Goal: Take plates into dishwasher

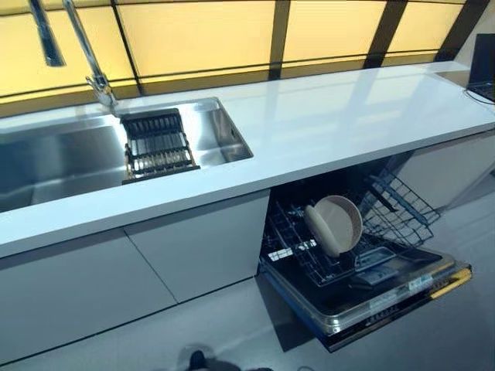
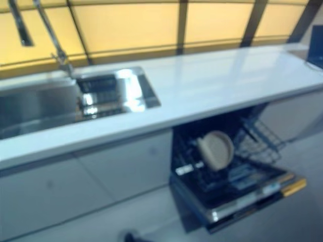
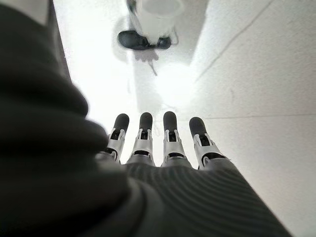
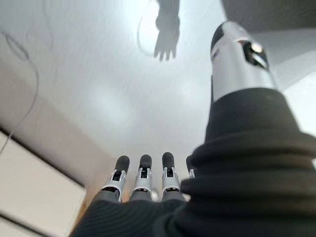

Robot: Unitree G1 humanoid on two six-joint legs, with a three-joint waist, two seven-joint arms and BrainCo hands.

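Observation:
A beige plate (image 1: pixel 334 224) stands on edge in the lower rack (image 1: pixel 298 255) of the open dishwasher (image 1: pixel 402 297), under the white counter at the right. Neither hand shows in the eye views. In the left wrist view my left hand (image 3: pixel 170 143) hangs over the pale floor with straight fingers and holds nothing. My right hand (image 4: pixel 143 177) in its own wrist view also hangs with straight fingers, thumb (image 4: pixel 237 59) apart, and is empty.
The white counter (image 1: pixel 348 116) runs across the view. A steel sink (image 1: pixel 62 154) at the left holds a black dish rack (image 1: pixel 157 144) below a tall faucet (image 1: pixel 89 62). The dishwasher's door juts out over the floor; a wire basket (image 1: pixel 398 205) sits at its right.

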